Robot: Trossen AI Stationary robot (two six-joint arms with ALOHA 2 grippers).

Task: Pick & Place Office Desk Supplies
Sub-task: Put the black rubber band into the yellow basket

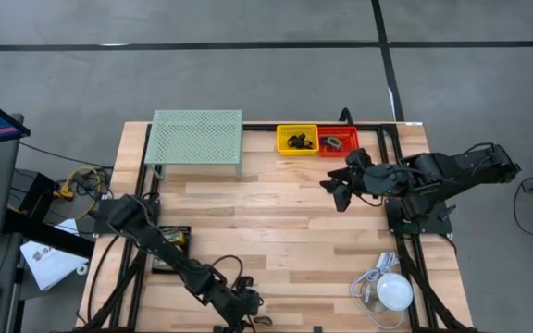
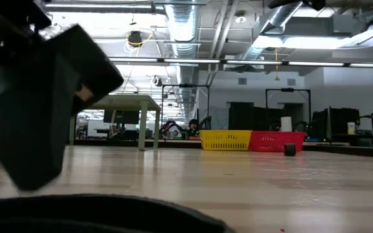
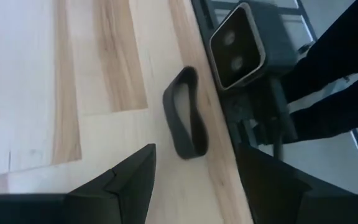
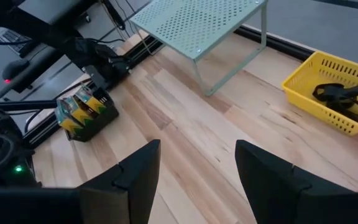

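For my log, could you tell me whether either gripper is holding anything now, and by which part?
Nothing is held: the left gripper hangs open above a black band; the right gripper is open and empty.

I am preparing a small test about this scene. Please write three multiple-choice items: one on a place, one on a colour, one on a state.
1. Where is the left gripper?
A. at the table's near edge
B. over the yellow bin
C. under the mesh stand

2. What colour is the bin beside the yellow bin?
A. blue
B. red
C. white

3. How are the right gripper fingers?
A. shut on a clip
B. shut, empty
C. open, empty

Answers: 1 A, the high view shows it low by the edge, over a black band. 2 B, the red bin touches it. 3 C, the right wrist view shows a bare gap.
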